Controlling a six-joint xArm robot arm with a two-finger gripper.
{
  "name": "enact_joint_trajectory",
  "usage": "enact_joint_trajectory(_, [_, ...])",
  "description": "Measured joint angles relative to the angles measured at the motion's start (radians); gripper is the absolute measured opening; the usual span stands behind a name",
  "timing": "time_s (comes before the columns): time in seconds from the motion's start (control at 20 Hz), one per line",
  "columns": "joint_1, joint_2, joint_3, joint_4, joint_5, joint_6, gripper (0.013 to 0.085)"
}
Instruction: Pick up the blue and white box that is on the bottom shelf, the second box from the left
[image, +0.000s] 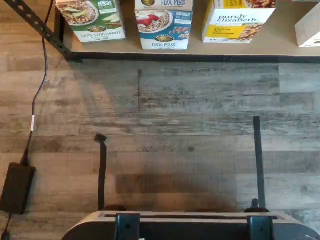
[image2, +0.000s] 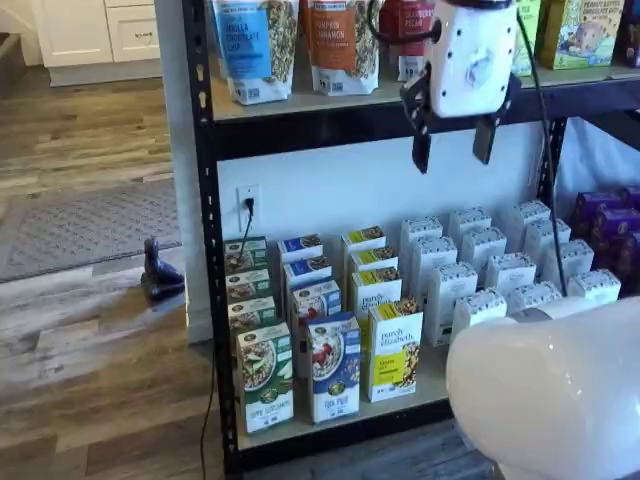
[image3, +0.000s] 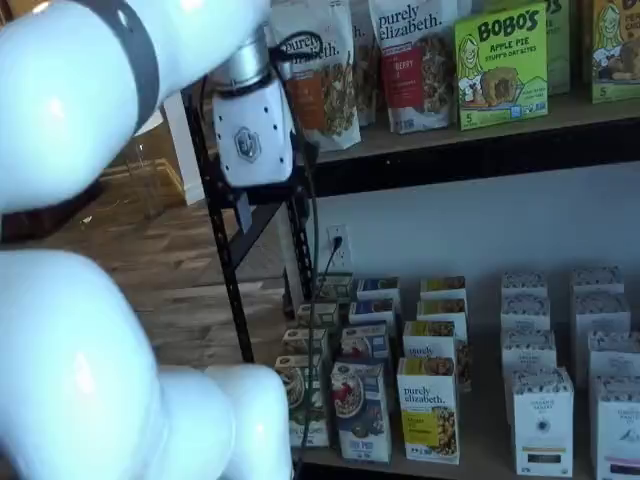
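Note:
The blue and white box (image: 164, 25) stands at the front of the bottom shelf (image: 280, 45), with a bowl of red berries pictured on it. It stands between a green-and-white carton (image: 92, 20) and a yellow carton (image: 237, 20). It shows in both shelf views (image2: 334, 380) (image3: 360, 410), heading a row of like boxes. My gripper (image2: 453, 145) hangs high in front of the upper shelf beam, far above the box and to its right. Its two black fingers stand apart with nothing between them. Its white body shows in a shelf view (image3: 250, 140).
White cartons (image2: 500, 270) fill the shelf's right part. Bags and boxes stand on the higher deck (image3: 500, 70). My arm's white links (image2: 550, 390) (image3: 80, 300) block much of both shelf views. A black adapter with cable (image: 17, 187) lies on the wood floor. A dark mount (image: 190, 225) shows in the wrist view.

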Motion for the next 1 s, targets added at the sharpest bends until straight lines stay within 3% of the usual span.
enact_joint_trajectory(0.35, [0.031,0.021,0.112,0.000,-0.114,0.028,0.0850])
enact_joint_trajectory(1.0, [0.100,0.118,0.329,0.024,-0.433,0.082,0.0850])
